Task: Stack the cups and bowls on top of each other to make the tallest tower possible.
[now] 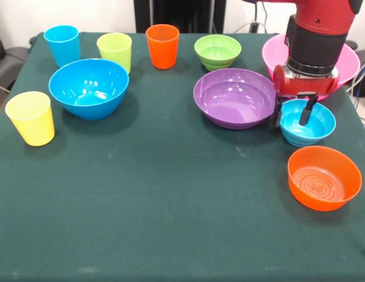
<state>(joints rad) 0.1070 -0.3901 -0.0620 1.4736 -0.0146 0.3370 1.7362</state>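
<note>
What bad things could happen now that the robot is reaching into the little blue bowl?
1. The gripper straddles the rim of the small light-blue plastic bowl, one finger inside and one outside. A thin rim grip like that might slip or tip the bowl.
2. The wide purple plastic bowl sits right beside the outside finger, so it could get bumped.
3. The small orange plastic bowl lies close in front; a dropped bowl might knock it.
</note>
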